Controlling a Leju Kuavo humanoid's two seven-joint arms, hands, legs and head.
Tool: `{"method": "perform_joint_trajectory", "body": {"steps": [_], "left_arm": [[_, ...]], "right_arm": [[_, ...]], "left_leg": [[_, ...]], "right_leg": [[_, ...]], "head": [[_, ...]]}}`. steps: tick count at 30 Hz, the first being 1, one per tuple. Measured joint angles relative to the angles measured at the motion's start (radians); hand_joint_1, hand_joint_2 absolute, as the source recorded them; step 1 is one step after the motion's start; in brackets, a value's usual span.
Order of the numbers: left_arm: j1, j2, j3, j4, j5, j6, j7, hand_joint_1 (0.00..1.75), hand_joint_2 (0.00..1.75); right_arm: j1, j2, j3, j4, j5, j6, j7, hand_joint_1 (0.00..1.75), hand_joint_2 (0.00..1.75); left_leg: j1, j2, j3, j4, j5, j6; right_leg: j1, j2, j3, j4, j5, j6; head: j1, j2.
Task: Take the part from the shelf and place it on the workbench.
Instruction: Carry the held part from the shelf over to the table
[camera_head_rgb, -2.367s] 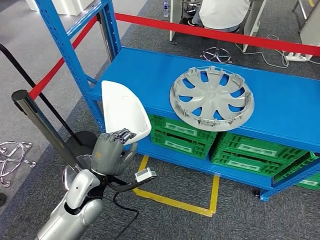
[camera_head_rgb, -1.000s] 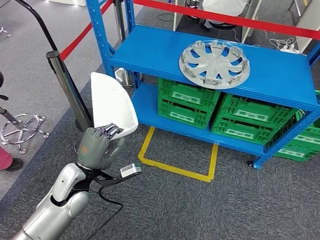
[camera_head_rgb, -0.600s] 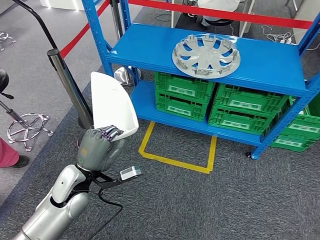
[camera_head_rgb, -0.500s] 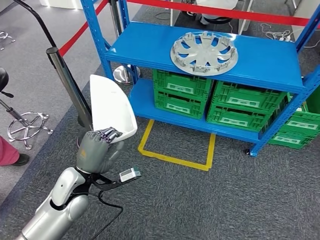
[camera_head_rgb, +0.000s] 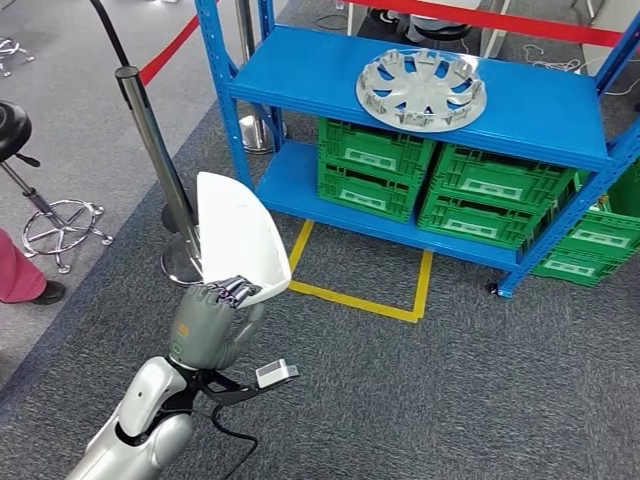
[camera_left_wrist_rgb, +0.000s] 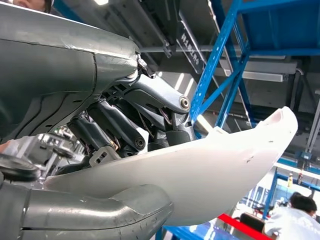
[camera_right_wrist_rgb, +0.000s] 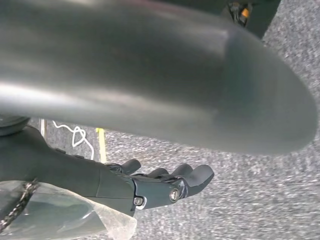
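While your left hand (camera_head_rgb: 207, 325) grips the white part (camera_head_rgb: 238, 240) clear of the shelf (camera_head_rgb: 528, 110), carry phase: next find the workbench; right hand (camera_right_wrist_rgb: 158, 182) hangs slack, holding nothing.

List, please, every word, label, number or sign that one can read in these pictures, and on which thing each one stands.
No text can be read with certainty.
Green crates: white labels on their fronts, too small to read.
Left hand: a small orange mark on its back, too small to read.
Dark bar overhead in the left wrist view: pale characters, turned and blurred, unreadable.
White part and hubcap: no text visible.
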Motion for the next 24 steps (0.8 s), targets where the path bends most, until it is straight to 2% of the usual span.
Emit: {"method": "perform_joint_trajectory", "body": {"steps": [1,2,3,4,5,6,7,8,10,11,12,13,15,16,17,18,19,20,21,22,23,24], "left_arm": [[0.002,-0.001,0.000,0.000,0.002,0.001,-0.003,1.75,1.75],[0.003,-0.001,0.000,0.000,0.004,0.002,-0.005,1.75,1.75],[0.004,-0.001,0.000,0.000,0.006,0.004,-0.008,1.75,1.75],[0.005,-0.002,0.000,0.000,0.008,0.006,-0.010,1.75,1.75],[0.005,-0.002,0.000,0.000,0.009,0.006,-0.011,1.75,1.75],[0.005,-0.003,0.001,0.000,0.009,0.007,-0.012,1.75,1.75],[0.005,-0.004,0.002,-0.001,0.009,0.007,-0.012,1.75,1.75],[0.005,-0.004,0.003,-0.002,0.009,0.007,-0.013,1.75,1.75],[0.005,-0.004,0.003,-0.002,0.009,0.006,-0.013,1.75,1.75],[0.006,-0.004,0.004,-0.002,0.010,0.005,-0.014,1.75,1.75],[0.006,-0.004,0.004,-0.002,0.010,0.005,-0.014,1.75,1.75],[0.006,-0.003,0.005,-0.002,0.012,0.005,-0.015,1.75,1.75],[0.007,-0.003,0.005,-0.002,0.015,0.005,-0.018,1.75,1.75],[0.008,-0.003,0.005,-0.002,0.017,0.006,-0.019,1.75,1.75],[0.008,-0.003,0.005,-0.002,0.018,0.006,-0.020,1.75,1.75],[0.008,-0.003,0.005,-0.002,0.019,0.006,-0.021,1.75,1.75],[0.008,-0.003,0.005,-0.002,0.019,0.006,-0.023,1.75,1.75],[0.008,-0.003,0.005,-0.002,0.020,0.006,-0.024,1.75,1.75],[0.007,-0.003,0.005,-0.002,0.020,0.006,-0.026,1.75,1.75],[0.006,-0.004,0.005,-0.003,0.022,0.007,-0.029,1.75,1.75],[0.004,-0.004,0.005,-0.003,0.024,0.007,-0.032,1.75,1.75],[0.004,-0.004,0.005,-0.003,0.027,0.008,-0.034,1.75,1.75]], "right_arm": [[0.000,0.000,0.000,0.000,0.000,0.000,0.000,0.00,0.00],[0.000,0.000,0.000,0.000,0.001,0.000,0.000,0.00,0.00],[0.000,0.000,0.000,0.000,0.001,0.000,0.000,0.00,0.00],[0.000,0.000,0.000,0.000,0.001,0.000,-0.001,0.00,0.00],[0.000,0.000,0.000,0.000,0.002,0.000,-0.002,0.00,0.00],[-0.002,0.000,0.000,0.000,0.002,0.001,-0.003,0.00,0.00],[-0.003,0.000,0.000,0.000,0.002,0.001,-0.004,0.00,0.00],[-0.004,0.000,0.000,0.000,0.003,0.001,-0.005,0.00,0.00],[-0.002,0.000,0.000,0.000,0.004,0.000,-0.004,0.00,0.00],[-0.001,0.001,0.000,0.000,0.004,-0.001,-0.003,0.00,0.00],[0.000,0.001,0.000,0.000,0.005,-0.002,-0.002,0.00,0.00],[0.000,0.002,0.000,0.000,0.006,-0.001,-0.001,0.00,0.00],[-0.001,0.002,0.000,0.000,0.008,-0.001,-0.004,0.00,0.00],[-0.002,0.002,0.000,0.000,0.010,0.000,-0.005,0.00,0.00],[-0.002,0.002,0.000,0.000,0.011,0.000,-0.007,0.00,0.00],[-0.003,0.002,0.000,0.000,0.012,0.000,-0.008,0.00,0.00],[-0.003,0.002,0.000,0.000,0.013,-0.001,-0.008,0.00,0.00],[-0.003,0.003,0.000,0.000,0.014,-0.001,-0.008,0.00,0.00],[-0.004,0.004,0.000,-0.001,0.015,-0.002,-0.008,0.00,0.00],[-0.004,0.006,0.000,-0.001,0.016,-0.004,-0.009,0.00,0.00],[-0.005,0.008,-0.001,-0.001,0.014,-0.009,-0.010,0.00,0.00],[-0.006,0.010,-0.002,-0.002,0.010,-0.017,-0.010,0.00,0.00]], "left_leg": [[0.000,0.001,-0.013,0.001,0.010,-0.001],[0.000,0.002,-0.025,0.002,0.019,-0.002],[0.000,0.003,-0.037,0.004,0.028,-0.005],[0.001,0.003,-0.048,0.006,0.035,-0.008],[0.002,0.002,-0.057,0.010,0.042,-0.013],[0.001,0.002,-0.066,0.015,0.048,-0.019],[0.001,0.001,-0.073,0.018,0.056,-0.024],[0.000,0.001,-0.077,0.020,0.064,-0.029],[0.001,0.001,-0.084,0.021,0.078,-0.038],[0.002,-0.001,-0.091,0.028,0.067,-0.043],[0.003,-0.002,-0.101,0.051,0.039,-0.049],[0.004,-0.003,-0.116,0.096,-0.007,-0.053],[0.005,-0.005,-0.148,0.229,-0.105,-0.058],[0.005,-0.005,-0.157,0.290,-0.130,-0.058],[0.004,-0.005,-0.154,0.325,-0.131,-0.055],[0.002,-0.005,-0.136,0.328,-0.112,-0.048],[-0.001,-0.006,-0.100,0.295,-0.083,-0.038],[-0.006,-0.006,-0.050,0.233,-0.060,-0.024],[-0.012,-0.006,0.005,0.155,-0.055,-0.010],[-0.017,-0.007,0.053,0.083,-0.062,-0.001],[-0.021,-0.007,0.083,0.032,-0.073,0.004],[-0.024,-0.006,0.095,0.004,-0.077,0.005]], "right_leg": [[-0.001,0.000,-0.001,0.043,-0.011,0.002],[-0.001,0.000,0.010,0.058,-0.003,0.004],[-0.003,0.000,0.039,0.036,0.024,0.005],[-0.005,0.000,0.086,-0.023,0.056,0.006],[-0.006,0.001,0.137,-0.098,0.072,0.008],[-0.006,0.003,0.189,-0.176,0.078,0.007],[-0.005,0.005,0.221,-0.229,0.074,0.004],[-0.003,0.007,0.233,-0.255,0.065,0.001],[-0.002,0.007,0.226,-0.258,0.074,-0.012],[-0.002,0.005,0.218,-0.257,0.081,-0.021],[-0.003,0.003,0.208,-0.256,0.091,-0.032],[-0.004,0.000,0.197,-0.256,0.100,-0.042],[0.001,-0.002,0.171,-0.251,0.119,-0.053],[0.005,-0.003,0.156,-0.248,0.128,-0.055],[0.009,-0.004,0.140,-0.244,0.137,-0.057],[0.013,-0.004,0.125,-0.241,0.146,-0.057],[0.019,-0.004,0.110,-0.238,0.155,-0.058],[0.023,-0.003,0.099,-0.236,0.164,-0.059],[0.027,-0.002,0.091,-0.235,0.173,-0.059],[0.029,-0.002,0.085,-0.234,0.182,-0.057],[0.029,-0.002,0.081,-0.235,0.192,-0.054],[0.028,-0.003,0.077,-0.237,0.203,-0.050]], "head": [[0.000,0.000],[0.000,0.000],[0.000,0.000],[0.000,0.000],[0.000,0.000],[0.000,0.000],[0.000,0.000],[0.001,0.000],[0.001,0.000],[0.001,0.000],[-0.001,0.000],[-0.003,0.000],[-0.007,0.000],[-0.008,0.000],[-0.007,0.000],[-0.008,0.000],[-0.007,0.000],[-0.007,0.000],[-0.007,0.000],[-0.006,0.000],[-0.006,0.000],[-0.007,0.000]]}}
